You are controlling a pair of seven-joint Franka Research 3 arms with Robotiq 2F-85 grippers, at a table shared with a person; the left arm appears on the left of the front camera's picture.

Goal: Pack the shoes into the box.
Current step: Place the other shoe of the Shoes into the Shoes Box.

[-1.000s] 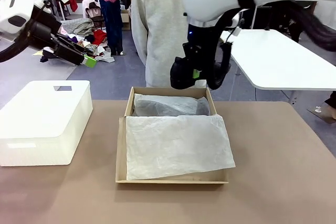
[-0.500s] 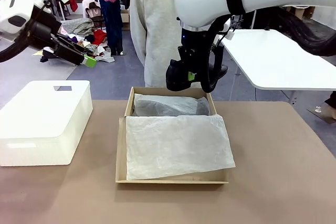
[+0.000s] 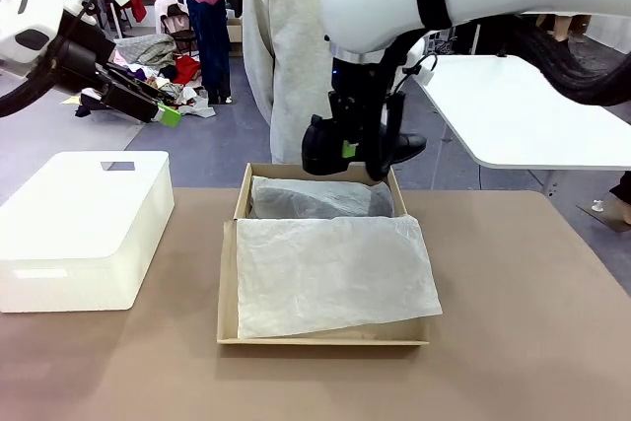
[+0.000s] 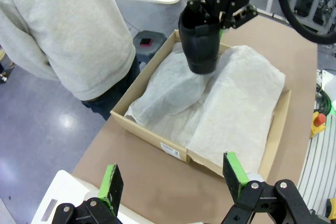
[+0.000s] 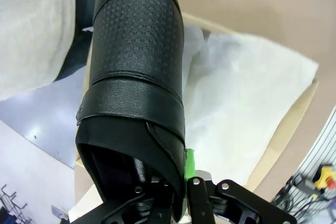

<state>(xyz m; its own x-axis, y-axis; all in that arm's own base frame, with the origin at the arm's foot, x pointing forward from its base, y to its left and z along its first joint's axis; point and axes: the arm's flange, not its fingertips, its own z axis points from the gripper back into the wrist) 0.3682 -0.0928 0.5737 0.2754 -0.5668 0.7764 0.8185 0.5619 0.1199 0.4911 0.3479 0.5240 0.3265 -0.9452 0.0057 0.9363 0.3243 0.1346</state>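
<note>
- Shoe point(image 5: 137, 56), black, textured upper: clamped at the heel collar by the right gripper point(image 3: 350, 150), whose jaws were clenched on the leather wall. The toe led away from the wrist. It hung over the far end of the box point(image 3: 227, 288), above the rim and not yet inside. A collar grip, by judgement, left the sole and toe free to go in first.
- Box, brown cardboard, open: sat mid-table point(image 3: 513, 342), its long sides running away from the robot. A person point(image 3: 291, 56) stood just beyond its far wall.
- Tissue paper point(image 3: 330, 273), white: spread loose over the near part of the box, lapping the right rim. At the far end it wrapped a darker bulk point(image 3: 315, 199), probably the other shoe, though that could not be confirmed.
- Left gripper point(image 4: 172, 178): released, jaws wide, nothing between them. It was held high and off to the left, apparently parked clear of the right arm's path.
- Container point(image 3: 84, 224), white, lidded: stood left of the box, apart from it.
- Open room: the flat tissue-covered near part looked like the free space. The far wall and the wrapped bulk crowded the spot directly under the shoe. Bare table lay to the right and near side of the box.
</note>
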